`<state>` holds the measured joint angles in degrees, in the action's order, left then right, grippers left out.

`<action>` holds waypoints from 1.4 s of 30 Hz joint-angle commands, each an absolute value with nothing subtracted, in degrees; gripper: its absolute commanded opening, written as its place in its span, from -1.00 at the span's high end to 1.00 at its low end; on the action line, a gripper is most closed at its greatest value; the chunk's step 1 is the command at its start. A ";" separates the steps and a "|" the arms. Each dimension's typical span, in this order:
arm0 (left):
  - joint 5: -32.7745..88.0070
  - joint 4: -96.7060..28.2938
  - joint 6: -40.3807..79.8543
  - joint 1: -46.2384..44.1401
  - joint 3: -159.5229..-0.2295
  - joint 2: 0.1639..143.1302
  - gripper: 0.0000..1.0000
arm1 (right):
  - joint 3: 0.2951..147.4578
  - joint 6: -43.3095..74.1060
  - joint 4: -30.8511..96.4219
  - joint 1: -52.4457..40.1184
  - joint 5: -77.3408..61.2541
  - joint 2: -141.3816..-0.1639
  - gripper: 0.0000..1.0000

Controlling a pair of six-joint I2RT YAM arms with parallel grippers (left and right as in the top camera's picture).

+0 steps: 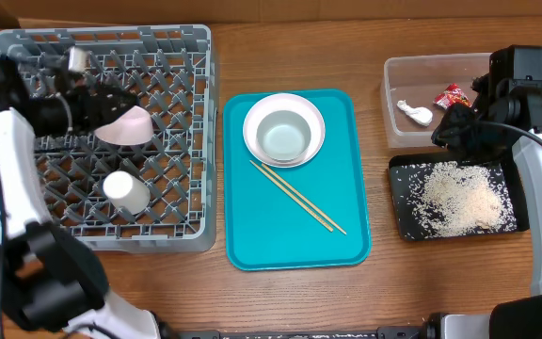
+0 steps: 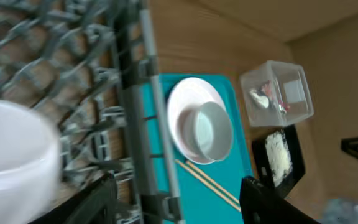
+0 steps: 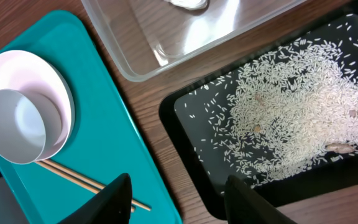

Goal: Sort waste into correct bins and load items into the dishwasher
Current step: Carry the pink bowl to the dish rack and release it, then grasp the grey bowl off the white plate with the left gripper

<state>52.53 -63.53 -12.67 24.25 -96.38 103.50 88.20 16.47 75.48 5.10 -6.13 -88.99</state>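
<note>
The grey dish rack [image 1: 186,56] stands at the left and holds a white bowl [image 1: 128,126] on its side and a small white cup [image 1: 125,191]. My left gripper [image 1: 119,100] hovers over the rack beside the bowl. In the left wrist view the gripper [image 2: 178,186] is open and the bowl [image 2: 11,152] lies left of its fingers. A white plate [image 1: 314,111] carries the grey bowl [image 1: 283,136] on the teal tray [image 1: 337,235], with the chopsticks [image 1: 296,196] beside them. My right gripper [image 1: 459,127] is open and empty, and in the right wrist view [image 3: 176,186] it sits above the wood between the trays.
The clear tub [image 1: 412,71] at back right holds the red wrapper [image 1: 454,96] and the white scrap [image 1: 415,112]. The black tray [image 1: 398,202] in front of it holds the rice [image 1: 459,196]. Bare wood separates the rack, the teal tray and the bins.
</note>
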 commanded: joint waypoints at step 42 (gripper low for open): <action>-1.93 -49.89 -7.66 -33.04 -97.73 123.42 0.92 | 89.76 16.29 75.35 5.13 -6.07 -87.44 -0.01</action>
<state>-1.32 -49.52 -7.64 -33.01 -96.44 123.39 88.20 16.47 75.57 5.10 -6.13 -88.99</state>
